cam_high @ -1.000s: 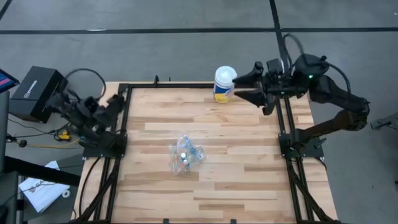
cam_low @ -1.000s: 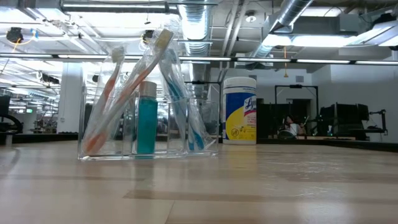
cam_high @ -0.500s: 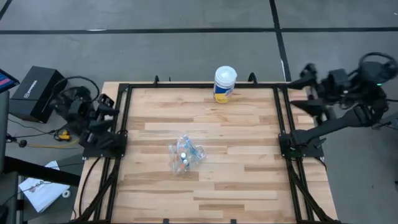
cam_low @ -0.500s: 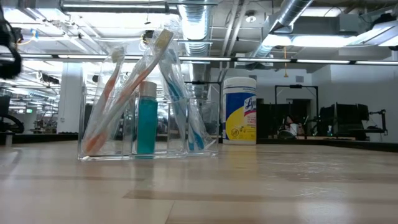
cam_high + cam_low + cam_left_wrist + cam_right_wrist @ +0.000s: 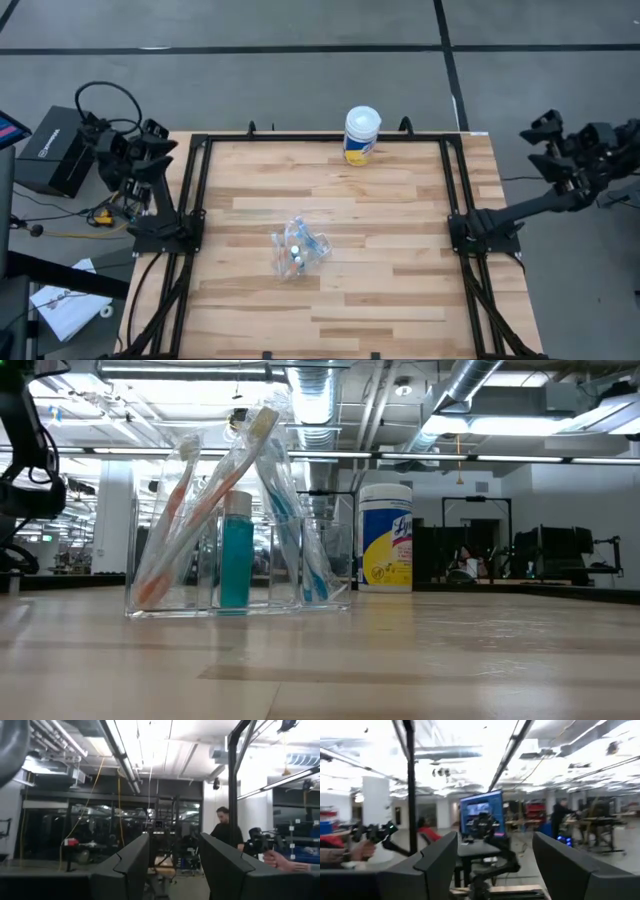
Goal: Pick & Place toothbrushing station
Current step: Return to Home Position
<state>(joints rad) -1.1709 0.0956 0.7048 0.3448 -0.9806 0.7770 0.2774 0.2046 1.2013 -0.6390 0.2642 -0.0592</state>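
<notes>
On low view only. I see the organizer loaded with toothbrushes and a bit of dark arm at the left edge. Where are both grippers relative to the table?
Observer: High view: left gripper is by the table's far left corner. Right gripper is well beyond its right edge.
Operator: Either one holding anything?
Observer: No. Both wrist views show the jaws open with nothing between them, facing the room.
Operator: Where's the organizer on the table?
Observer: Transparent organizer stands near the table's middle, apart from the wipes canister at the far edge.
</notes>
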